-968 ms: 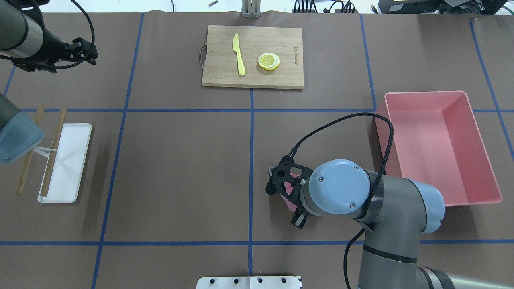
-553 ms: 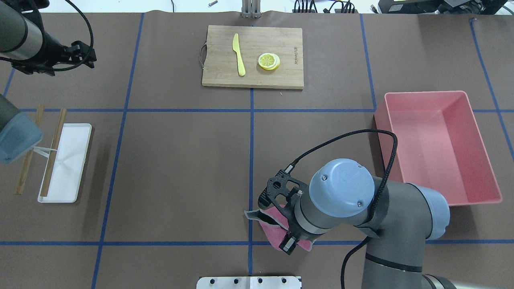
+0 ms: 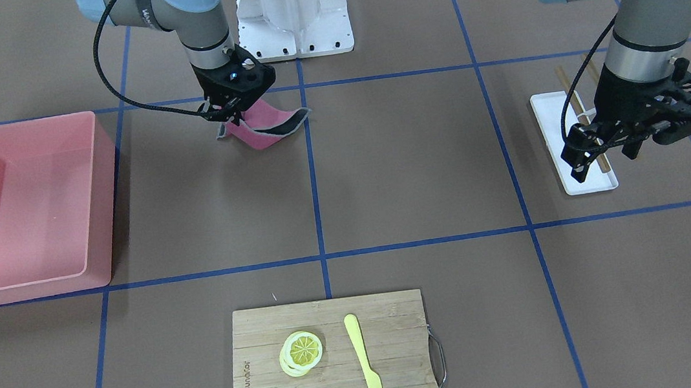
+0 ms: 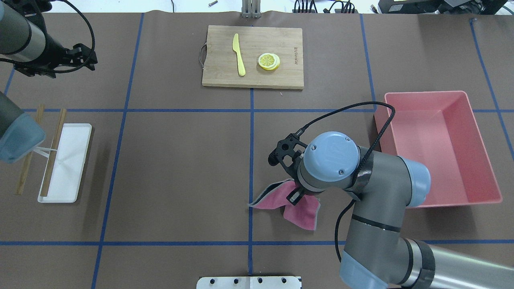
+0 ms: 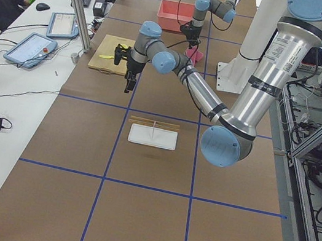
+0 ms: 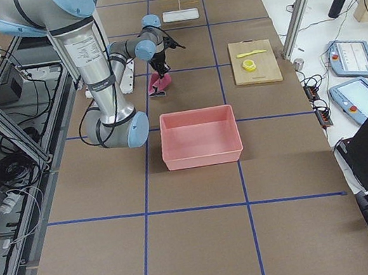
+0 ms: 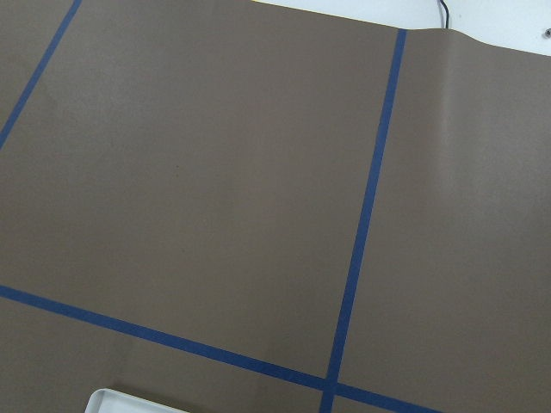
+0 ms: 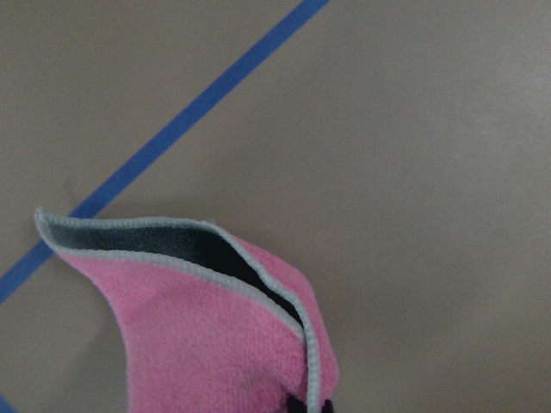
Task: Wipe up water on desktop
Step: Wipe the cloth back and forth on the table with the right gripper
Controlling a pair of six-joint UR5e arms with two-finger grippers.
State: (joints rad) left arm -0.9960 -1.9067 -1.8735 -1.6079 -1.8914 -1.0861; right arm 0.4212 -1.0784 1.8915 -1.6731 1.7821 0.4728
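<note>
The desktop (image 4: 180, 168) is brown with blue tape lines; I see no water on it. My right gripper (image 4: 296, 192) (image 3: 226, 113) points down and is shut on a pink cloth (image 4: 301, 210) with a grey edge. The cloth trails on the desktop just right of the centre tape line, one corner folded up. It also shows in the front view (image 3: 260, 131) and the right wrist view (image 8: 198, 335). My left gripper (image 4: 93, 57) (image 3: 605, 158) hovers open and empty at the far left, above the desktop beyond the white tray.
A pink bin (image 4: 437, 144) stands to the right of the cloth. A bamboo cutting board (image 4: 217, 76) with a yellow knife (image 4: 239, 54) and lemon slices (image 4: 269, 61) lies at the far centre. A white tray (image 4: 74, 160) with chopsticks (image 4: 53, 152) is at the left.
The right gripper pulled the cloth toward the robot, then pushed it back away and slightly right. The left arm barely moved.
</note>
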